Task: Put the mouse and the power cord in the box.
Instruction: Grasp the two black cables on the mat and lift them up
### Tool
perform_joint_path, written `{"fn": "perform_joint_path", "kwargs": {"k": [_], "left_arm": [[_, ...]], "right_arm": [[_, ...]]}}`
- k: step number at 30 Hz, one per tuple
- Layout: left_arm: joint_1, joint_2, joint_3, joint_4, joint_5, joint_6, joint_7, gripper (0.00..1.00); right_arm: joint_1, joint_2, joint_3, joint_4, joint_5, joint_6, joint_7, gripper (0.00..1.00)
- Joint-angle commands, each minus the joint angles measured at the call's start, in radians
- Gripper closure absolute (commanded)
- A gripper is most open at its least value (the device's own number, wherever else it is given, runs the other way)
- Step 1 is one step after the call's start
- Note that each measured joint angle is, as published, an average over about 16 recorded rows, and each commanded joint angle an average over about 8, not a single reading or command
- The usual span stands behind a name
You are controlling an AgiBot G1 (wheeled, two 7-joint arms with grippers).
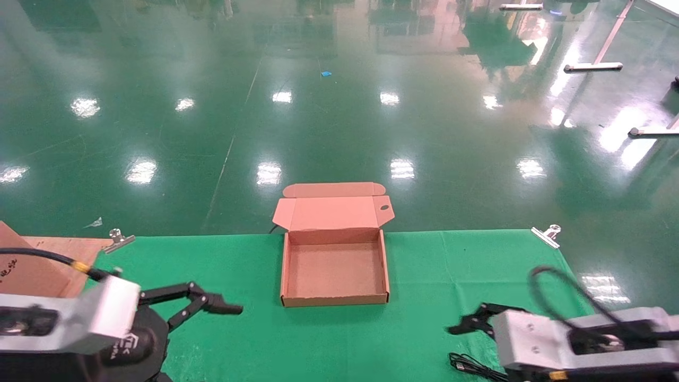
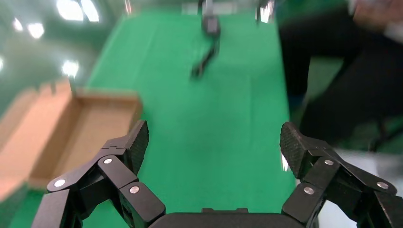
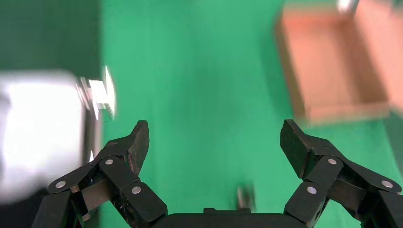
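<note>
Box [image 1: 334, 268] open, empty, at desk's [image 1: 424, 329] far edge, middle. Cord [image 1: 469, 366] at near edge, under right claw [image 1: 467, 324]. Mouse not visible. Both claws wide open, empty; left claw [image 1: 217, 306] near box's left. Cord likely floppy, light; grip bundle's middle.

Green cloth [image 1: 435, 276] clipped by two metal clips [image 1: 546, 235], glossy green floor [image 1: 339, 106] beyond.

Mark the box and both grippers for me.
box [image 1: 334, 301]: head view, front wall.
left gripper [image 2: 212, 142]: left wrist view, midway between open fingertips.
right gripper [image 3: 214, 141]: right wrist view, midway between open fingertips.
</note>
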Motion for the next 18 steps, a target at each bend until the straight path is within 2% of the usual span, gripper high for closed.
{"fn": "perform_joint_path", "kwargs": {"k": [1, 5, 9, 13, 18], "left_arm": [[-0.040, 0.005, 0.041, 0.022, 0.080, 0.012, 0.015, 0.00], [-0.081, 0.041, 0.125, 0.102, 0.218, 0.001, 0.074, 0.00], [-0.114, 0.089, 0.193, 0.192, 0.356, -0.034, 0.129, 0.00], [-0.136, 0.145, 0.237, 0.289, 0.462, -0.090, 0.187, 0.00], [-0.150, 0.213, 0.277, 0.404, 0.556, -0.166, 0.265, 0.00]], "right_arm": [[0.056, -0.027, -0.059, 0.004, -0.138, -0.017, 0.020, 0.00], [0.108, -0.096, -0.154, -0.036, -0.318, -0.021, 0.031, 0.00], [0.130, -0.153, -0.217, -0.091, -0.441, 0.000, 0.021, 0.00], [0.135, -0.200, -0.254, -0.159, -0.520, 0.046, -0.013, 0.00], [0.119, -0.243, -0.273, -0.250, -0.570, 0.124, -0.062, 0.00]]}}
